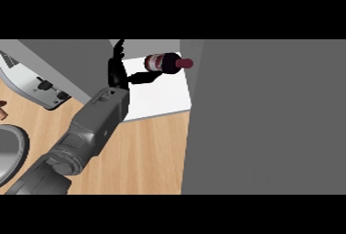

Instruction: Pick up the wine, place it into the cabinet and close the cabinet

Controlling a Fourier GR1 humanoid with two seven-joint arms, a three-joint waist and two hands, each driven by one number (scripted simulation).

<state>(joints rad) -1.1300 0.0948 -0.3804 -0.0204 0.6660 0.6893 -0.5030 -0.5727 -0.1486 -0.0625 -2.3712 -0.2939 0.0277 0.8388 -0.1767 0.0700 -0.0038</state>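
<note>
The wine bottle (164, 62), dark with a red cap and a pale label, lies on its side at the back of the cabinet's white shelf (159, 98), cap pointing right. My left hand (119, 73) is just left of it, fingers straight and pointing up, thumb stretched out toward the bottle's lower side. The hand is open and the fingers are not round the bottle; whether the thumb tip touches it I cannot tell. The wide grey cabinet door (263, 119) stands open and fills the right of the view. My right hand does not show.
A grey toaster (45, 87) sits at the left on the wooden counter (148, 155). A round grey pan (9, 153) shows at the left edge. A grey cabinet panel (64, 64) stands left of the shelf.
</note>
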